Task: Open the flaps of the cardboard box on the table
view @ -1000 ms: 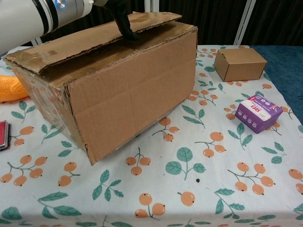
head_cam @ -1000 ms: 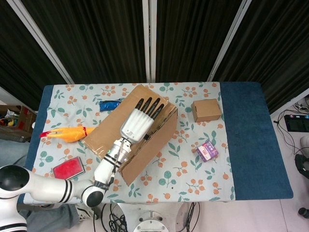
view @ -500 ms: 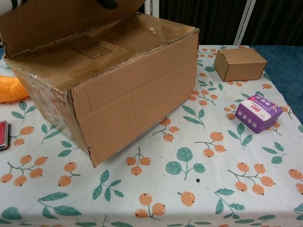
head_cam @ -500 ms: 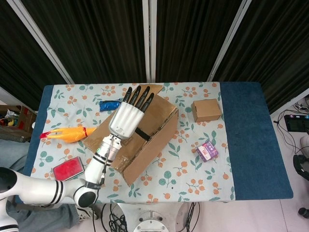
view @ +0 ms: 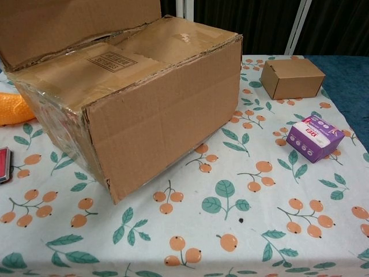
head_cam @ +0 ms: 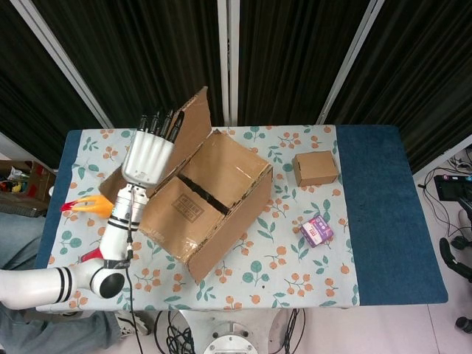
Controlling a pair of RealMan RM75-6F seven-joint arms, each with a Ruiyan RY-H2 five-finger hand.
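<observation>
The big cardboard box (head_cam: 221,203) sits slanted in the middle of the table; the chest view shows it close up (view: 161,109). Its long left flap (head_cam: 190,125) stands raised, also seen at the chest view's top left as a flap (view: 69,23). My left hand (head_cam: 150,153) is flat with fingers straight, its fingertips (head_cam: 158,122) against that flap's upper edge, holding nothing. Two inner flaps (head_cam: 184,206) lie shut with a dark slit between them. The other long flap hangs down outside the box's right side. The right hand is partly in sight at the head view's right edge.
A small closed cardboard box (head_cam: 315,167) (view: 291,78) and a purple packet (head_cam: 316,230) (view: 319,137) lie to the right. An orange rubber chicken (head_cam: 92,204) (view: 11,109) and a red item (view: 3,164) lie left of the big box.
My left hand has swung up and to the left, lifting the long left flap from flat on the box to standing. The inner flaps are now exposed.
</observation>
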